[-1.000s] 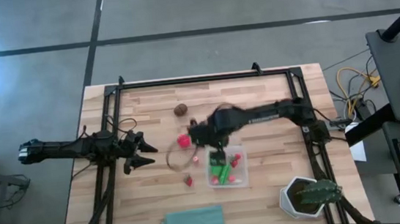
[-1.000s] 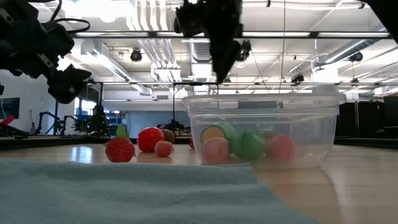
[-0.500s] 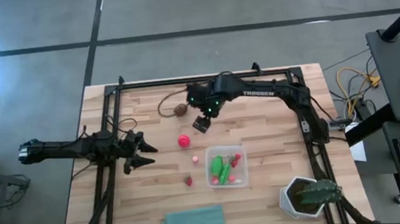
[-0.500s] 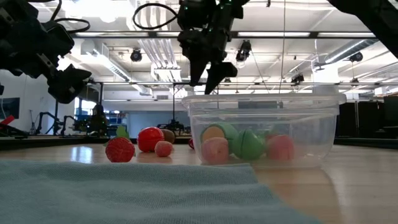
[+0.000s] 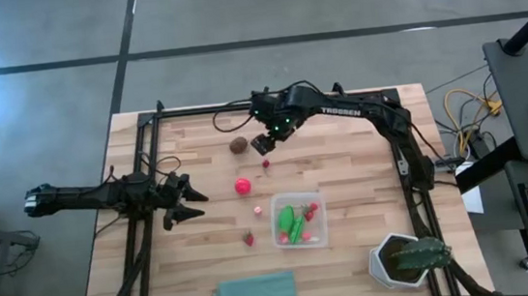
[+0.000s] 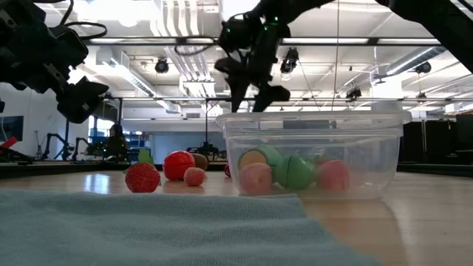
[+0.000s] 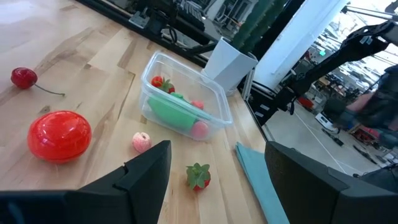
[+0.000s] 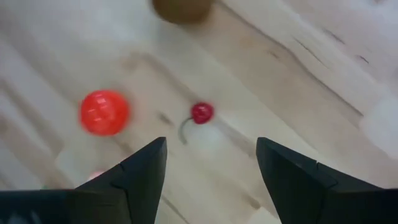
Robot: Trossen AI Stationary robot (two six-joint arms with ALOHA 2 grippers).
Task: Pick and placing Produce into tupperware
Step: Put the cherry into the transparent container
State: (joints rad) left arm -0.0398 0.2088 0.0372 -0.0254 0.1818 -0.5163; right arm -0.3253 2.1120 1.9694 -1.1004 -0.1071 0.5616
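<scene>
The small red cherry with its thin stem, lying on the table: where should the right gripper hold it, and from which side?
Probably the small red cherry's round body, from straight above. The stem lies flat on the table, too thin to pinch. The right gripper is open and hangs above it.

Overhead, table-level and left wrist cameras share the tupperware (image 5: 300, 224).

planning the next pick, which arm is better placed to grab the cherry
The right. Its open hand hovers just above the cherry, which sits centred between its fingers in the right wrist view. The left hand waits at the table's left edge, farther off.
</scene>
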